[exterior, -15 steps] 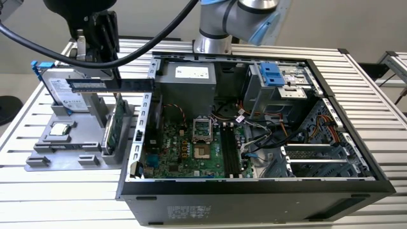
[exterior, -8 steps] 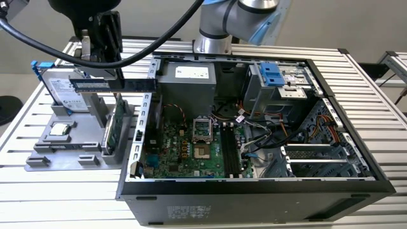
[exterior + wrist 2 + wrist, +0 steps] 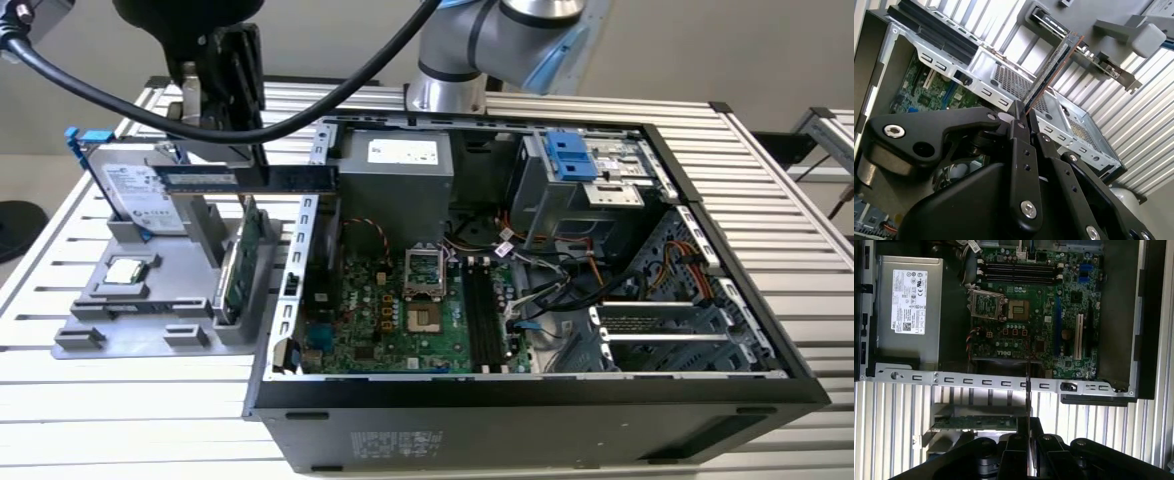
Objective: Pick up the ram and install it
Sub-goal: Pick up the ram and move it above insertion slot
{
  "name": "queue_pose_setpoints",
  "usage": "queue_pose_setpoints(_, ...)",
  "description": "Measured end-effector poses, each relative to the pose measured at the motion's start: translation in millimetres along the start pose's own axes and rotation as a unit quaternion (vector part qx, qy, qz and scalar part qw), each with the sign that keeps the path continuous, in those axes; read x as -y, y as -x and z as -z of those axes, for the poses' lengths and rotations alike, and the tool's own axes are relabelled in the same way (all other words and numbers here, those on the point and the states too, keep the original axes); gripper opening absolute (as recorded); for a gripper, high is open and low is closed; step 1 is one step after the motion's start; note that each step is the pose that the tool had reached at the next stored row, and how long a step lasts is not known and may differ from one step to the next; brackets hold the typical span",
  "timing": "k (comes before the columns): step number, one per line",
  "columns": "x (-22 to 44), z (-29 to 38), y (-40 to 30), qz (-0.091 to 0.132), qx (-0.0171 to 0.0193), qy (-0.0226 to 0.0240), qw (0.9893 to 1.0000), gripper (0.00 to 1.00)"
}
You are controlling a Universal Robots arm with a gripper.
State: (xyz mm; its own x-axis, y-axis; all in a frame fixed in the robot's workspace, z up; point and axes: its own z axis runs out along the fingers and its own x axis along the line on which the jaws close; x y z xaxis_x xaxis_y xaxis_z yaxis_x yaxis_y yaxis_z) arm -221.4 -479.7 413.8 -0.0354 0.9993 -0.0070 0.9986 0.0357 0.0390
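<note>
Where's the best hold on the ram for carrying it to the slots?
Mid-length, pinching its two flat faces near the upper long edge, coming from above. The ram is thin, flat and hangs level below the hand, which is shut on it that way, leaving the lower edge free.

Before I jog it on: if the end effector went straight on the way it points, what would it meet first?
Probably the held ram would hit first: in the first wrist view it overhangs the case's metal rail. The end effector itself points down beside the green card; depth is unclear.
</note>
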Motion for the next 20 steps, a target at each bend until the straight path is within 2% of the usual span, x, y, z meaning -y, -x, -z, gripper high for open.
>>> queue_pose_setpoints(20, -8.6, -0.3, 0.3, 0.000, 0.0000, 0.0000, 1.0000, 0.00)
